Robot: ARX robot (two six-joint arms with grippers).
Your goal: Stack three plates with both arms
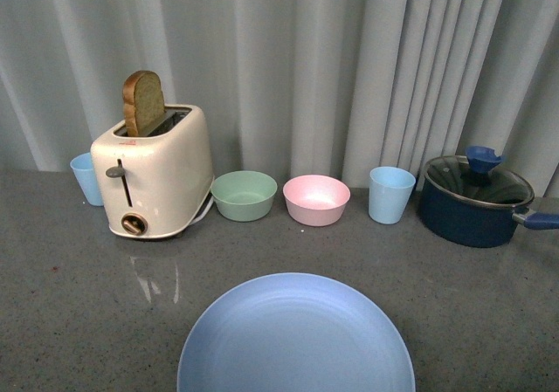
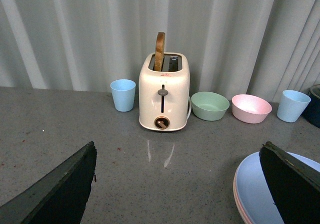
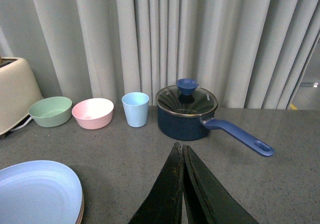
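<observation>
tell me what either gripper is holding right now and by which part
Nothing is held. The left gripper is open over bare table; the right gripper is shut on nothing.

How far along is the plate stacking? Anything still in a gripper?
It looks done or nearly so. The light blue plate is on top of the stack, with a pink rim under it in the left wrist view and a beige-looking edge in the right wrist view. No loose plate shows anywhere. The left gripper is open and empty; the right gripper is shut on nothing. Nothing visible remains.
</observation>
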